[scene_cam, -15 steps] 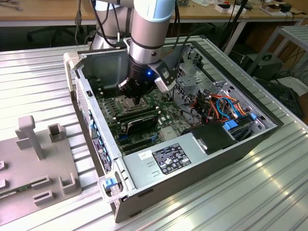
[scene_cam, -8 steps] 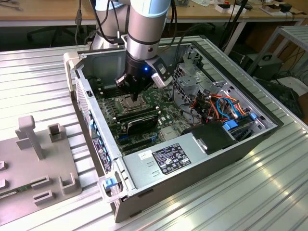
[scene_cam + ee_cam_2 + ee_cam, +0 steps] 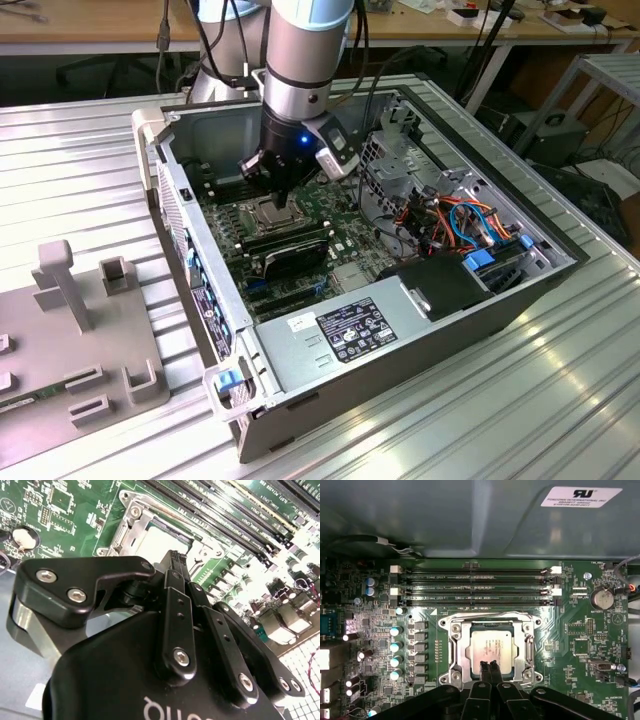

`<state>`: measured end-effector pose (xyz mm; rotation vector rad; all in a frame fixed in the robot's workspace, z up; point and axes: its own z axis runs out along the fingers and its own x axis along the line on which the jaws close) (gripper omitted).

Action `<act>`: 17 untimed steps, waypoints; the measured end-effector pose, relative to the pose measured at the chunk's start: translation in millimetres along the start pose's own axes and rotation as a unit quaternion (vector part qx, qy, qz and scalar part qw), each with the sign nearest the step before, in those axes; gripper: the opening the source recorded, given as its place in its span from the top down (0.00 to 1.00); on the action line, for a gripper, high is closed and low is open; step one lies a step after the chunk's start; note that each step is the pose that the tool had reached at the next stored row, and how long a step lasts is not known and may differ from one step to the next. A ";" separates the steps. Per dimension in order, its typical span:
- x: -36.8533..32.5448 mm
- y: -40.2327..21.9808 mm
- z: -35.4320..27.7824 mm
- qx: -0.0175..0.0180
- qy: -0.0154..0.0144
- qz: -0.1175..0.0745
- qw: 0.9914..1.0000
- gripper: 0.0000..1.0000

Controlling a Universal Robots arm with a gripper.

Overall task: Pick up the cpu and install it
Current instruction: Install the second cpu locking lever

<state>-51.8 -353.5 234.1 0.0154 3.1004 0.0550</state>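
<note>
— Ribbed metal worktop all round, and the computer case lies on its side with the panel off. Why lay it that way?

— So the motherboard faces up and the arm can come straight down on it. That seems the reason, anyway.

— Where is the cpu?

— The cpu lies flat inside the socket frame, its silver top showing, sitting square to the frame, just beside the empty memory slots. It looks seated rather than loose, though I can't tell whether the frame is latched over it.

— And the end effector?

— The end effector hangs right above the cpu. Its two slim fingertips are drawn together, with nothing between them. The exterior view puts it low in the case, over the socket.

— Pressing on the chip?

— Can't say; the tips overlap the chip's edge in the first wrist view, but contact isn't clear.

— That grey plate on the exterior view's left?

— A fixture tray with slots and posts, just beside the case.
</note>
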 end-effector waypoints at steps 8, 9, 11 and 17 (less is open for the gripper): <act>-2.2 3.0 -7.6 0.003 0.000 0.000 1.000 0.89; -2.3 3.4 -9.2 0.003 0.000 0.000 1.000 0.89; -2.3 3.9 -10.7 0.004 0.000 0.000 1.000 0.89; -2.3 3.9 -10.8 0.004 0.000 0.000 1.000 0.89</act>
